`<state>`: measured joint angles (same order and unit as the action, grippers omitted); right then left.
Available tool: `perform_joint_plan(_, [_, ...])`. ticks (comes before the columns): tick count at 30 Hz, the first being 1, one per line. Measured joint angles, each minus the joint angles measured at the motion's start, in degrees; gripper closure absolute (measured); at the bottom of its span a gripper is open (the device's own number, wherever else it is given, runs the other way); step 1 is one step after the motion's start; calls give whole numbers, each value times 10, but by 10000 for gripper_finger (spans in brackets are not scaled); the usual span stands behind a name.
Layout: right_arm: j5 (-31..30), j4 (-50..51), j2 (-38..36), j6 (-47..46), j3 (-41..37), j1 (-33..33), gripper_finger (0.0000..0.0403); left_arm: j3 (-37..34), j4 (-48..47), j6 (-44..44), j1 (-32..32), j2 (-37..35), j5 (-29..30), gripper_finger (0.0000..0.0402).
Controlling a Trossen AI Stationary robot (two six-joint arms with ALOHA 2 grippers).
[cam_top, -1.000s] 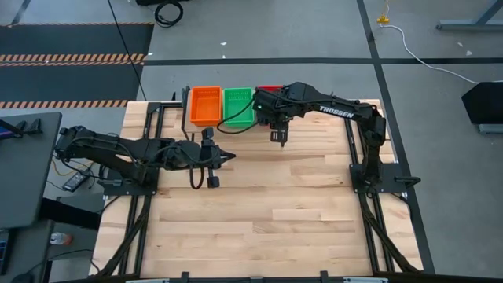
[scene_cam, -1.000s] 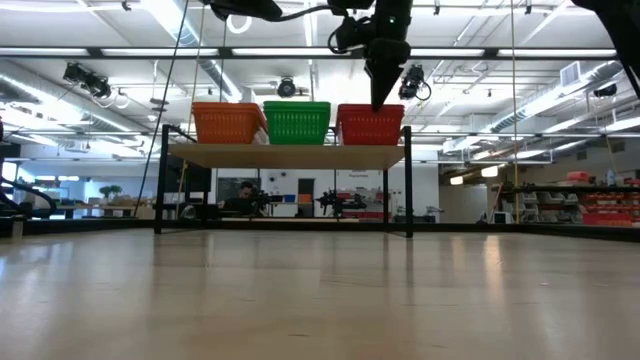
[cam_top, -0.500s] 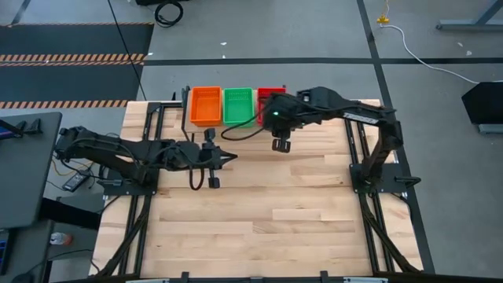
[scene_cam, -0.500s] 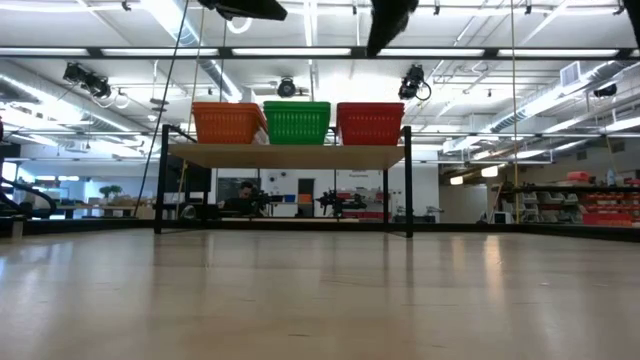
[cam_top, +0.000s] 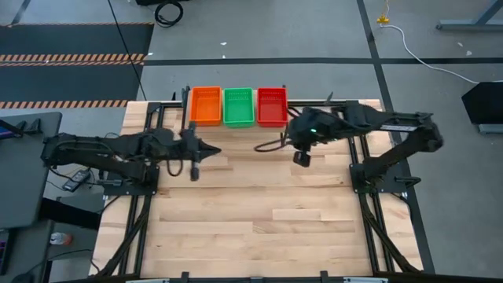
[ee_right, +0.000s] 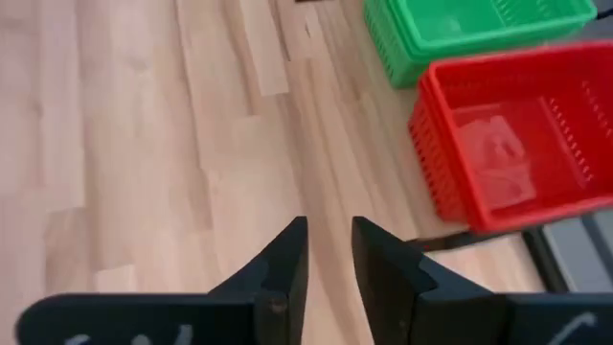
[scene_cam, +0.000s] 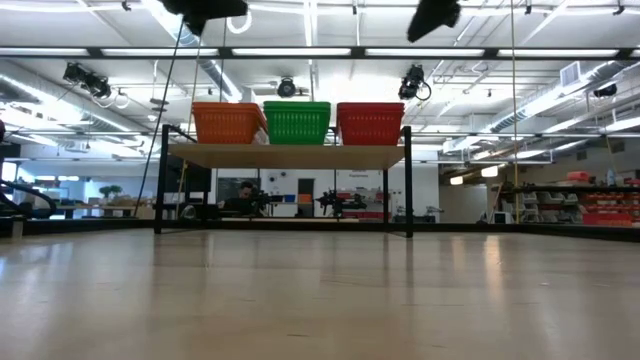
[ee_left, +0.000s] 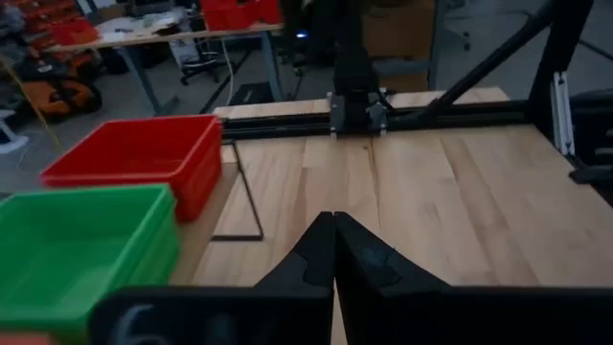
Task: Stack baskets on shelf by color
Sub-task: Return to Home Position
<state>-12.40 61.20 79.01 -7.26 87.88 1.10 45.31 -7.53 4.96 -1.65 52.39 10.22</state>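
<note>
Orange [cam_top: 206,106], green [cam_top: 239,106] and red [cam_top: 272,106] baskets stand side by side on the shelf [scene_cam: 290,155] at the table's far edge, their bottoms resting on its plank. My left gripper [cam_top: 217,149] is shut and hangs level in the air in front of the orange basket, holding nothing; its wrist view shows the fingertips [ee_left: 333,220] together. My right gripper [cam_top: 302,158] hangs to the right of the red basket and nearer, tilted downward. Its fingers [ee_right: 287,251] stand a little apart over bare wood. The red basket [ee_right: 517,144] lies clear of them.
The tabletop [cam_top: 259,212] in front of the shelf is bare light wood. Black frame rails [cam_top: 357,157] run along the table's left and right sides. Cables trail from both arms. The low view sees the room under the shelf.
My right gripper has drawn back from the red basket toward the table's right and near edges, rising out of the low view's top. My left gripper has pulled back toward the table's left edge. The baskets have stayed in place.
</note>
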Motion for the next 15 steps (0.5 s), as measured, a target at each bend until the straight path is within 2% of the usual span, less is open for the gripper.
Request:
perform_joint_plan(9, [-1,-144,-196,-49,-255,-38,391,-93,-14,-78,-9,-123,-15,397])
perform_joint_plan(15, [5,-226,-305,-65,-382,-56,386,-146,18,-114,-23,-160,-11,394])
